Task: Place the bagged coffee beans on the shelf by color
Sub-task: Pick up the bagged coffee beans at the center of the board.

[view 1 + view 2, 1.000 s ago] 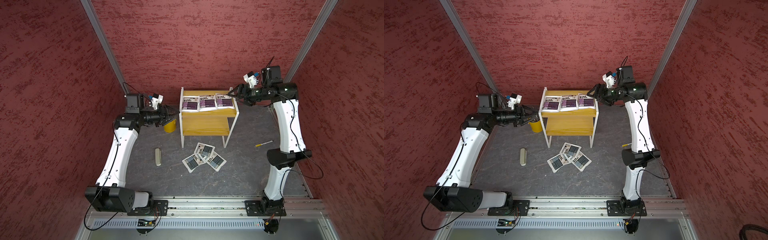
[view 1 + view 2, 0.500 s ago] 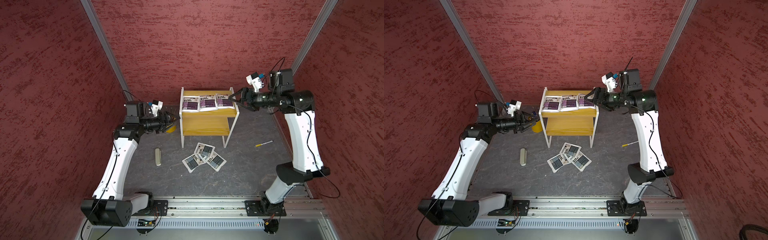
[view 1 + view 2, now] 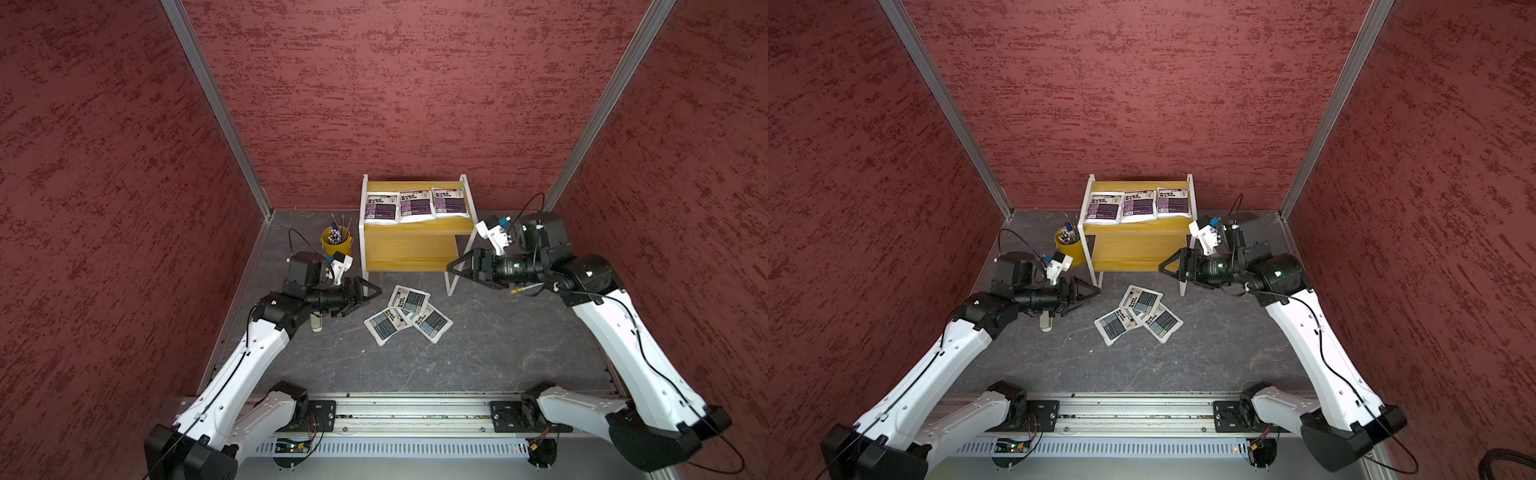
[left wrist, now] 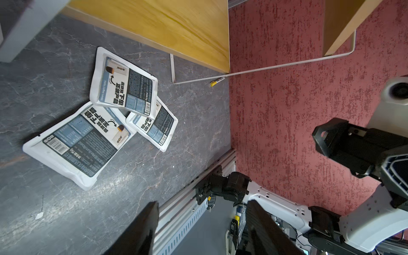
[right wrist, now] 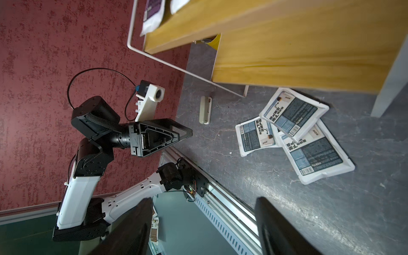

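While both arms move well above grey floor [image 3: 478, 353]: left gripper [image 3: 369, 297] fingers [image 4: 141, 229] spread apart, gripping nothing. Right gripper [image 3: 453, 268] fingers [image 5: 271, 229] spread too, gripping nothing. Three purple pouches [image 3: 417, 205] lie side by side on top tier of shelf [image 3: 409, 249]. Three blue-grey pouches [image 3: 409, 300] lie in overlapping pile on floor just before shelf, between grippers, touching neither.

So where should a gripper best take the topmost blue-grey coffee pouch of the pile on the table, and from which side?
Pinch the sealed rim of the topmost blue-grey pouch where it overlaps the two pouches beneath: there it sits raised off the table, so a finger may slip under. Come from above on the robot's side; the open left gripper seems nearest.
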Controlling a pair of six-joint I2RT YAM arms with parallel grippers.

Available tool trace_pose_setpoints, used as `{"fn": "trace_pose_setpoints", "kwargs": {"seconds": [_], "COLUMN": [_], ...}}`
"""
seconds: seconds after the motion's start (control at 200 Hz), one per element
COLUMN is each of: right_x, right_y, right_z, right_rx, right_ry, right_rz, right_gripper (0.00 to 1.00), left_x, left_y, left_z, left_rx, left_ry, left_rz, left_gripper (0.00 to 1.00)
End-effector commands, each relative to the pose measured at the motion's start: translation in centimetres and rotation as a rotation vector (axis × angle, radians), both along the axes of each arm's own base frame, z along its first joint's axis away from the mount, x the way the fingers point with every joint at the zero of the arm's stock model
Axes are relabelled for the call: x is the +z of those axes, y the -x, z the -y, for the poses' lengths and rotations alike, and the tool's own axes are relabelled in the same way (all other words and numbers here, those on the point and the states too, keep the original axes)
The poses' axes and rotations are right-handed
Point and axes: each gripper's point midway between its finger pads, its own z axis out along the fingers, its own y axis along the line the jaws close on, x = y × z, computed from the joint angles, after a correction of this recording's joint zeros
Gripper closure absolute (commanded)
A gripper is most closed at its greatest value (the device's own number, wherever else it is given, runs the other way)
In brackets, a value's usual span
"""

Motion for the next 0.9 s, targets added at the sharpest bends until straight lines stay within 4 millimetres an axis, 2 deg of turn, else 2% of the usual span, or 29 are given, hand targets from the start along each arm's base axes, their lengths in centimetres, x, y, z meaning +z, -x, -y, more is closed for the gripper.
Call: {"fn": "trace_pose_setpoints", "kwargs": {"seconds": [0.0,0.09,0.22,0.321,0.386,0.626,0.892], "right_x": [-3.5,-6.4,-12.5,-17.5,-19.7,-25.7,-29.6], "right_y": [0.0,0.7,0.9,1.0,0.8,0.0,-0.9], "right_z": [0.2,0.5,0.3,-0.2,-0.7,-0.3,-0.8], "right_rx": [-0.077,-0.143,-0.228,-0.285,-0.315,-0.449,-0.518], "right_ry": [0.024,0.042,0.045,0.02,-0.014,-0.04,-0.063], "right_rz": [-0.037,-0.079,-0.179,-0.28,-0.318,-0.404,-0.46], "right_gripper": [0.24,0.25,0.27,0.28,0.29,0.34,0.4], "left_x": [-0.7,-3.0,-6.4,-7.9,-8.8,-9.2,-8.5], "left_y": [-0.5,0.2,1.1,1.4,1.6,2.2,1.8], "left_z": [0.0,-0.2,-0.5,-0.5,-0.7,-1.2,-1.6], "left_rx": [0.047,0.053,0.065,0.089,0.11,0.129,0.147], "left_ry": [0.043,0.048,0.063,0.106,0.117,0.119,0.127], "left_rz": [0.073,0.066,0.027,0.0,-0.01,0.001,0.029], "left_gripper": [0.31,0.24,0.2,0.18,0.18,0.16,0.15]}}
